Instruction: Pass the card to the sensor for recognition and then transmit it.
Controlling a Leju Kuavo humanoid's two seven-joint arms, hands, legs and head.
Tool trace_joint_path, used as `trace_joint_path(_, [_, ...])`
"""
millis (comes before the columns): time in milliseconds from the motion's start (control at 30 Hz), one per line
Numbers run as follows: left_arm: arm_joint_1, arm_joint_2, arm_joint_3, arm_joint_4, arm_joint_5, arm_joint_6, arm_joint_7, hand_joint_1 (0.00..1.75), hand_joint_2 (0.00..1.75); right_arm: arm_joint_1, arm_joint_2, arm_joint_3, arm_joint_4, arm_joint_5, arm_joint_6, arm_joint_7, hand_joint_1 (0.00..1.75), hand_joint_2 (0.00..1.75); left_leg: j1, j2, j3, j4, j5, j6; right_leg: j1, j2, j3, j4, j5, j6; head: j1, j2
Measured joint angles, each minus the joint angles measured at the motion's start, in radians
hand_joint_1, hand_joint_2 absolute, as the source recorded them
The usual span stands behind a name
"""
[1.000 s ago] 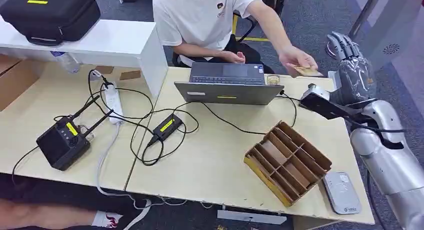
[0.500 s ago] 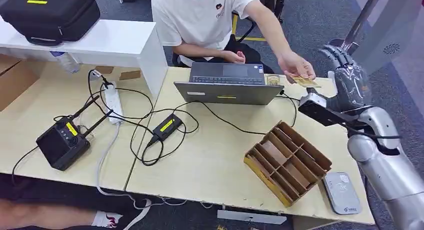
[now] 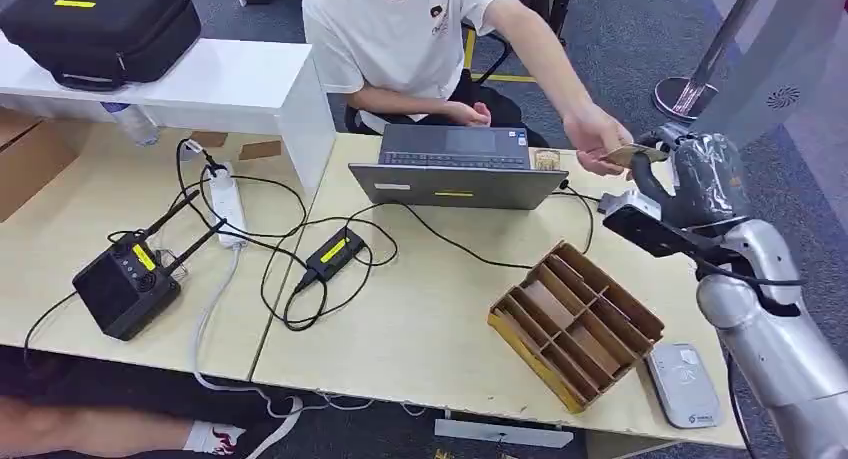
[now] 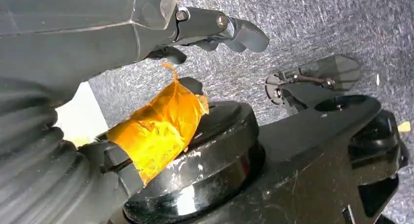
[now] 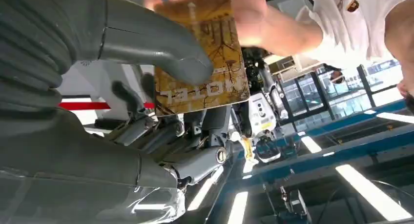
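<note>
Left hand point(image 4: 122, 33) hung at the robot's side over grey carpet, fingers spread, nothing in it, well away from the table, so not a candidate for this move. On the table point(image 3: 420, 309), going across: laptop point(image 3: 455, 169), then the person's hand point(image 3: 598, 137) reaching past its right corner with the card point(image 3: 632, 155). The card was up in the air at the far right table edge, sitting between the person's hand and the right hand point(image 3: 690, 169), touching both. Its long axis ran roughly level from the person's fingers toward the robot's palm. The right wrist view showed the card point(image 5: 200, 58) with the grey thumb point(image 5: 161, 50) laid across its face and the dark fingers behind it. I read that as a pinch on the near end, with the person's fingers on the far end. The sensor point(image 3: 683, 384) lay flat at the near right corner, just beside the cardboard tray point(image 3: 575, 324), on the near side of the right hand and below it. So the next move looks like a pull back toward the robot and down, once the person lets go
</note>
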Motion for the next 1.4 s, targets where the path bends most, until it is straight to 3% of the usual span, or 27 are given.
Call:
trace_joint_path(433, [-0.002, 0.0, -0.003, 0.0, -0.005, -0.015, 0.003, 0.0, 1.75, 0.016, 0.0, -0.013, -0.009, -0.001, 0.003, -0.01, 1.75, 1.75, 0.0, 0.0, 0.0, 0.0, 0.0, 0.0, 0.0, 0.0, 0.0, 0.0, 0.0, 0.0, 0.0, 0.0])
trace_joint_path(633, [-0.001, 0.0, -0.003, 0.0, 0.008, 0.0, 0.003, 0.0, 1.75, 0.093, -0.011, -0.053, -0.044, -0.018, -0.031, -0.015, 1.75, 1.75, 0.0, 0.0, 0.0, 0.0, 0.0, 0.0, 0.0, 0.0, 0.0, 0.0, 0.0, 0.0, 0.0, 0.0])
trace_joint_path(1067, [0.003, -0.003, 0.0, 0.0, 0.027, 0.035, 0.004, 0.0, 1.75, 0.363, -0.127, -0.313, -0.131, -0.068, -0.058, -0.066, 1.75, 1.75, 0.0, -0.002, -0.001, 0.0, 0.0, 0.0, 0.0, -0.002, 0.0, -0.002, 0.0, 0.0, 0.0, 0.0])
trace_joint_path(1400, [0.004, -0.005, 0.012, 0.0, 0.047, 0.038, 0.004, 0.0, 1.75, 0.583, -0.138, -0.536, -0.195, -0.108, -0.059, -0.137, 1.75, 1.75, 0.0, -0.002, -0.002, 0.0, -0.001, 0.001, 0.0, -0.002, 0.0, -0.003, -0.001, 0.001, 0.0, 0.0])
